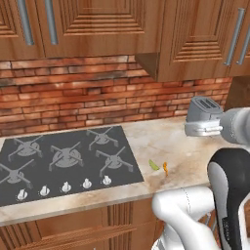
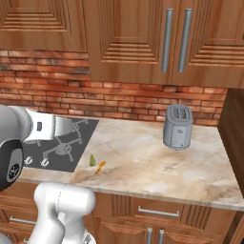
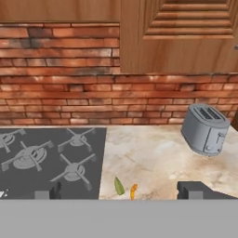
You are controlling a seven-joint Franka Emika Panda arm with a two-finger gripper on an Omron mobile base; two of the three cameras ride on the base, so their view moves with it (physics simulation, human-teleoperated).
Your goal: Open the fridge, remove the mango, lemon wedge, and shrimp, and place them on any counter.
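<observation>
On the beige marbled counter (image 1: 171, 139) (image 2: 143, 164) (image 3: 153, 158), the thin yellow-green lemon wedge (image 1: 154, 165) (image 2: 92, 160) (image 3: 119, 186) lies just right of the black cooktop (image 1: 63, 158) (image 2: 64, 143) (image 3: 46, 158). The tiny orange shrimp (image 1: 165, 168) (image 2: 100, 167) (image 3: 134, 190) rests right beside it, near the front edge. My gripper (image 3: 120, 195) is open, raised above the counter's front, and both foods show between its two dark fingertips (image 3: 46, 191) with nothing held. The fridge and the mango are out of view.
A grey two-slot toaster (image 1: 202, 117) (image 2: 177, 127) (image 3: 204, 128) stands at the back of the counter, to the right of the foods. A brick wall and brown wooden upper cabinets (image 2: 143, 38) rise behind. A dark wooden side wall (image 2: 234, 138) bounds the counter's right end.
</observation>
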